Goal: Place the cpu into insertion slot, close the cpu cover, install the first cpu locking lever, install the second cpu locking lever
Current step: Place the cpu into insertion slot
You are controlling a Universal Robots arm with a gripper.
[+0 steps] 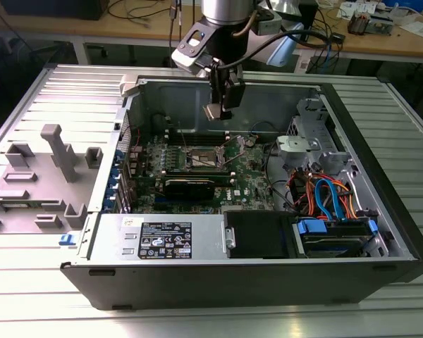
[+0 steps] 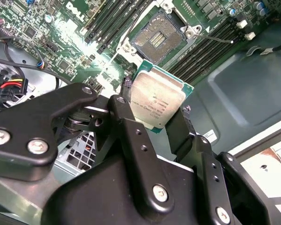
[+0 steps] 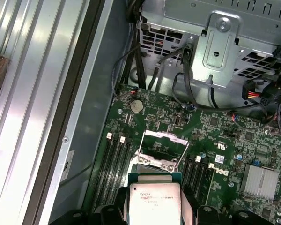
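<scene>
Black-fingered; hangs wrist-down well above the insertion slot, pinching the cpu by two edges in the gripper.

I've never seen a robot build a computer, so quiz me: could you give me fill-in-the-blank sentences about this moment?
1. The gripper is shut on the ____, a flat square chip.
2. The chip hangs ____ the green circuit board, not resting on it.
3. The insertion slot is ____: nothing sits in it.

Missing words: cpu; above; empty.
</scene>
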